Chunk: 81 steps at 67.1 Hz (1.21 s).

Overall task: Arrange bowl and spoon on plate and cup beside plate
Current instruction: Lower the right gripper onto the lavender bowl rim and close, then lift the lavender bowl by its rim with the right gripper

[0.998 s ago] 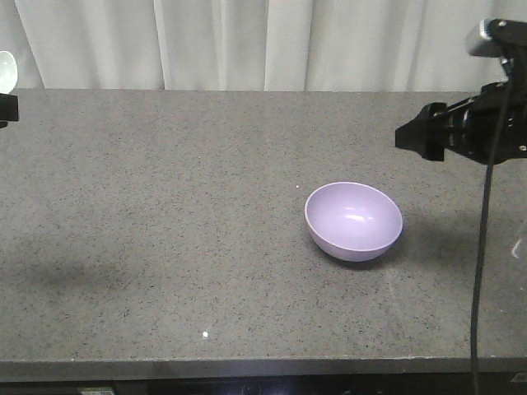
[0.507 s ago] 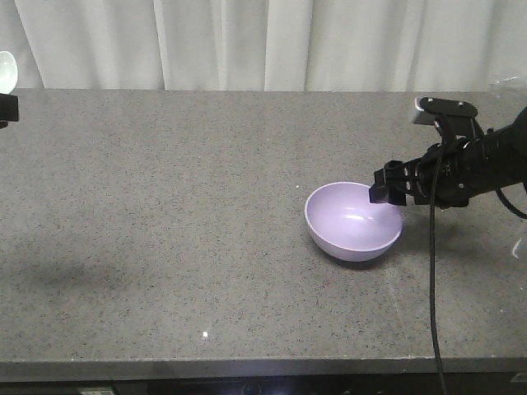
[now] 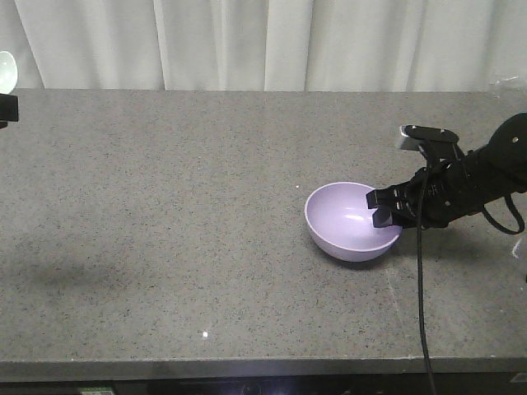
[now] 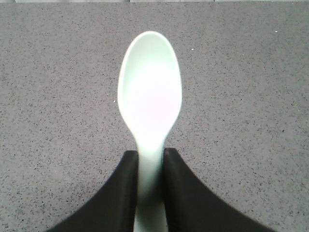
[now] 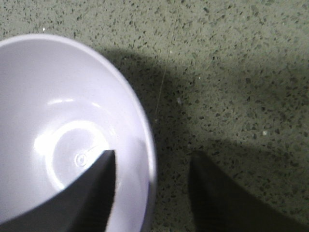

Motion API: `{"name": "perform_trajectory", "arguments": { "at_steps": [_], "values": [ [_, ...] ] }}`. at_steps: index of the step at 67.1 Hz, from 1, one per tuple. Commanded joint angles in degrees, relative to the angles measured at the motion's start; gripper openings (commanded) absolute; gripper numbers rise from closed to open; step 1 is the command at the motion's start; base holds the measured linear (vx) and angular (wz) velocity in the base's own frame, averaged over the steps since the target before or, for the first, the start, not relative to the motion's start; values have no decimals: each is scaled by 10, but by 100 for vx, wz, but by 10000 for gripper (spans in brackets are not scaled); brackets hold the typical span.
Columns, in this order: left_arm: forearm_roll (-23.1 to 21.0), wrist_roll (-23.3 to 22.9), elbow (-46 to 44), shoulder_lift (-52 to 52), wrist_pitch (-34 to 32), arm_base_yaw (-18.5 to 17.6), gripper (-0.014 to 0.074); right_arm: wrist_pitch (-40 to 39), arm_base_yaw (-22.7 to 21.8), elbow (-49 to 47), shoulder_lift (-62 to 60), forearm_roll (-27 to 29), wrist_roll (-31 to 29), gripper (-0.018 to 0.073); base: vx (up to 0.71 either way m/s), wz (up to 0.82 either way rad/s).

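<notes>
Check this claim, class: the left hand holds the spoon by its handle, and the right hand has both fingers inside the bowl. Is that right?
No. The right hand straddles the rim of the bowl, one finger inside and one outside, as the right wrist view shows. The left hand does hold the spoon by its handle.

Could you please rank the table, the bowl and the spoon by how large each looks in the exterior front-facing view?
1. table, which fills most of the frame.
2. bowl.
3. spoon, the smallest. Only its head shows, cut by the left edge and farther back, so its true size is unsure.
</notes>
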Motion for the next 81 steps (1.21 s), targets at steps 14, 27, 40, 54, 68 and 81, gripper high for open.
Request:
{"name": "perform_trajectory", "arguments": {
  "at_steps": [14,27,40,54,68,81],
  "values": [
    [-9,-6,-13,-12,-35,-2,-7,-12,-2,-23,-21,12,-4,-11,0,0],
    [-9,-6,-13,-12,-36,-2,-7,21,-4,-74,-35,21,-4,-7,0,0],
    [-9,-6,-13,-12,-36,-2,-7,41,-4,-115,-94,21,-4,-4,0,0],
    [-9,-6,-13,-12,-35,-2,-7,50,-4,-114,-195,11,-4,-4,0,0],
    [-9,-6,-13,-12,-30,-2,-7,81,-4,-114,-292,6,-4,-4,0,0],
    [-9,-6,-13,-12,-20,-2,-7,65,-4,-114,-352,5,-4,-4,0,0]
  ]
}}
